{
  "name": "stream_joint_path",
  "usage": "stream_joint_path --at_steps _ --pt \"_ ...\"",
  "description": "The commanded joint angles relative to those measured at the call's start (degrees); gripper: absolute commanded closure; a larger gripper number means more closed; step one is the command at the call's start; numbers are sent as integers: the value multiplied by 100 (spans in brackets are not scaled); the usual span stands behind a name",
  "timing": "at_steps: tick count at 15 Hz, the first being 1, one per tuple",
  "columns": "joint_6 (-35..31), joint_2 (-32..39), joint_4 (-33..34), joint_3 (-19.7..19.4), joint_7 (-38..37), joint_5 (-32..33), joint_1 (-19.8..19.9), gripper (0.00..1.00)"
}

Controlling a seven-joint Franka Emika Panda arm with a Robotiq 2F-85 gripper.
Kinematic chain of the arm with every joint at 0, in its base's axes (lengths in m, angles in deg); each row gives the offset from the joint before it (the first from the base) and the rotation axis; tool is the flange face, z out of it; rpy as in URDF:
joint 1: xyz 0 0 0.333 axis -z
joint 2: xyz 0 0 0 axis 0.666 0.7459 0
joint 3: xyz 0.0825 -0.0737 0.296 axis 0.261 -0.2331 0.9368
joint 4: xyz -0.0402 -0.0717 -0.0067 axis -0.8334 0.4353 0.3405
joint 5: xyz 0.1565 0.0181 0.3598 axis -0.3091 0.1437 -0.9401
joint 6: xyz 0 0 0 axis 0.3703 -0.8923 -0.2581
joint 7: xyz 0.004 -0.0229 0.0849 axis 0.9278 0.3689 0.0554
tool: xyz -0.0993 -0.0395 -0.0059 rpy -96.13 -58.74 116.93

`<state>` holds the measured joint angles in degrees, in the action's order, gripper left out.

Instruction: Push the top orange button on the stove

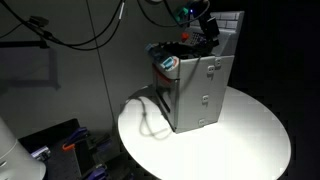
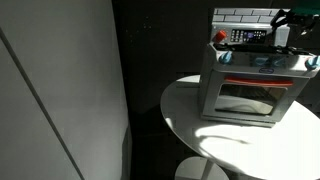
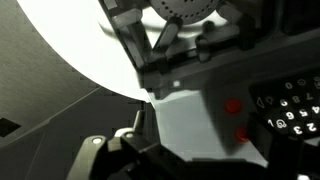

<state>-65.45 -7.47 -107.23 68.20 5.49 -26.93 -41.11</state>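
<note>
The stove (image 1: 203, 95) stands just below the gripper (image 1: 206, 31).

The stove (image 1: 200, 90) stands on the desk (image 1: 250, 135). The end effector (image 1: 208, 33) hangs above the stove's cooktop, just in front of the back panel (image 2: 240, 14). In the wrist view, a button (image 3: 232, 105) and another button (image 3: 240, 133) lie ahead of the end effector, with a number keypad (image 3: 290, 105) just beside them.
</note>
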Motion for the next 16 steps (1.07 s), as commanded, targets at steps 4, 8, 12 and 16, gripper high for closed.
stream_joint_path --at_steps 4,8,12,16 --pt "149 61 182 -54 -118 109 -43 0" --pt "98 111 225 -56 -115 124 -44 0" --pt "21 210 319 -76 -138 160 -44 0" --pt "-32 321 442 -98 -136 163 -37 0"
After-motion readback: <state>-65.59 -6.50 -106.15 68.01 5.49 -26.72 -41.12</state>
